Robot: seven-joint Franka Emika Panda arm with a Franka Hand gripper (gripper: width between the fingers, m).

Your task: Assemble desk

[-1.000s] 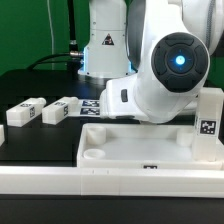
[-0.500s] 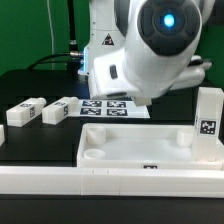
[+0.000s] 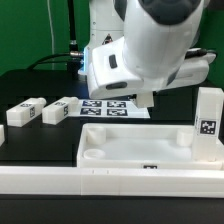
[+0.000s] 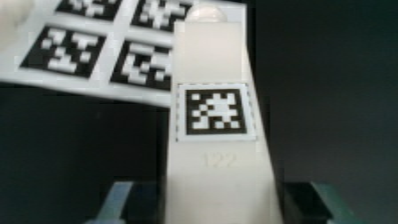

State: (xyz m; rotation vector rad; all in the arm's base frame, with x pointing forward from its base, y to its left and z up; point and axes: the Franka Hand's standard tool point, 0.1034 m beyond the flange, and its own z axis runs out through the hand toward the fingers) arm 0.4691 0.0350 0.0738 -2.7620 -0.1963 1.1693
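In the wrist view a white square-section leg (image 4: 217,110) with a black-and-white tag runs lengthwise between my fingers (image 4: 125,200). My gripper (image 4: 222,200) is shut on its near end, and its far end points over the marker board (image 4: 98,45). In the exterior view the arm's bulk hides most of the gripper and this leg. The white tray-like tabletop (image 3: 140,152) lies at the front centre. One leg (image 3: 208,122) stands upright at its corner on the exterior view's right. Two more legs (image 3: 25,112) (image 3: 62,110) lie on the black table at the left.
The marker board (image 3: 112,106) lies behind the tabletop, under the arm. A long white border rail (image 3: 100,182) runs along the front edge. The robot base stands at the back centre, with a green backdrop behind it.
The arm has risen and shifted a little. The tabletop and the other legs have not moved.
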